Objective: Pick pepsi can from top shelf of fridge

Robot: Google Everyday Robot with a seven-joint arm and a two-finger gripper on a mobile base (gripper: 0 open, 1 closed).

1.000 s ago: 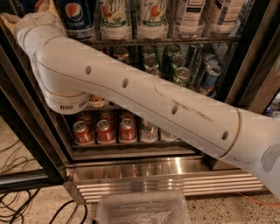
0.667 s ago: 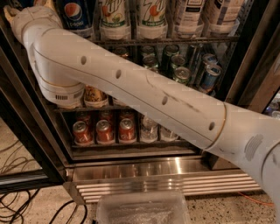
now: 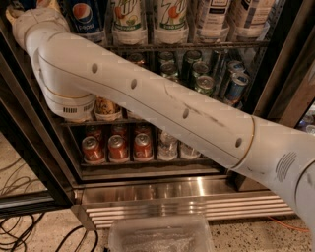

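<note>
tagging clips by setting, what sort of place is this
Probably a shop or office pantry: a commercial drinks fridge, wire racks stocked with cans, the pepsi can on the top shelf, cables on a speckled floor. The gripper is in view, at the top left corner.

My gripper point(image 3: 18, 11) is just left of the pepsi can point(image 3: 84, 18), which stands on the top shelf point(image 3: 206, 45) of the fridge point(image 3: 162, 189). Right of the pepsi can stand two white-green cans point(image 3: 130, 19).
</note>
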